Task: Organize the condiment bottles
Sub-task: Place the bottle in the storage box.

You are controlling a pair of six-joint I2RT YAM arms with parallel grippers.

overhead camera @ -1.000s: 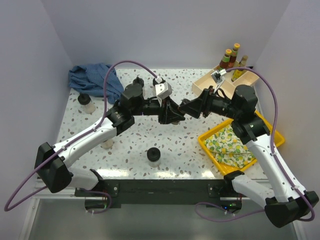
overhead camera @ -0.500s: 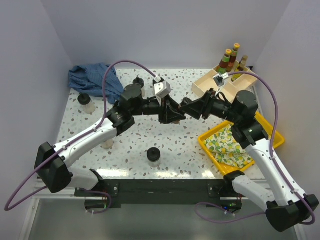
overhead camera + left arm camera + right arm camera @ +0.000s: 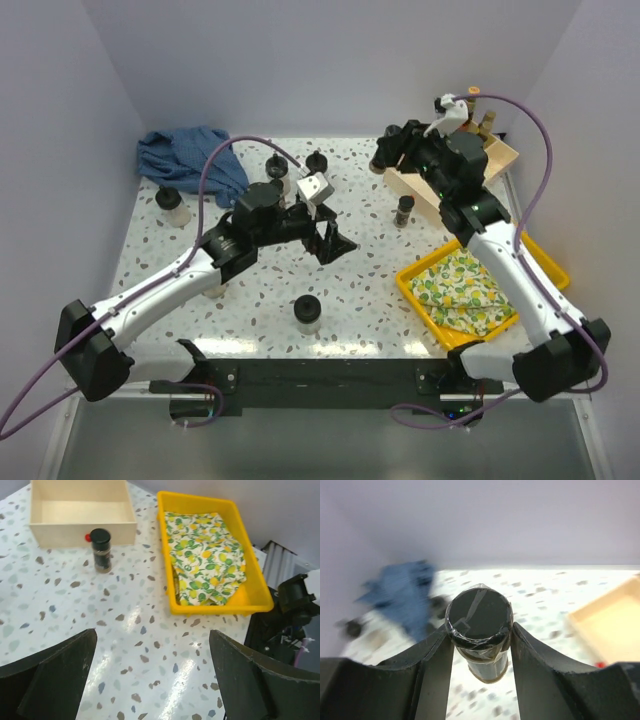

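Observation:
My right gripper (image 3: 480, 647) is shut on a small dark shaker (image 3: 479, 622) with a taped black lid and holds it in the air. In the top view this gripper (image 3: 388, 152) hovers at the back, beside the beige tray (image 3: 412, 186). My left gripper (image 3: 152, 680) is open over bare table with nothing in it, mid-table in the top view (image 3: 333, 243). Another dark shaker (image 3: 101, 550) stands in front of the beige tray (image 3: 82, 530). Black-lidded jars stand at the left (image 3: 172, 205) and front (image 3: 308, 312). More black-lidded jars (image 3: 317, 160) sit at the back. Slim bottles (image 3: 470, 98) show behind the right arm.
A yellow tray (image 3: 545, 262) holding a lemon-print cloth (image 3: 207, 555) lies at the right front. A blue cloth (image 3: 190, 158) is bunched at the back left. Walls close the table on three sides. A red cap (image 3: 88, 537) peeks from behind the standing shaker.
The two grippers met mid-table. The right one closed on the dark shaker, the left one opened and let go, and the right arm swung it back toward the beige tray.

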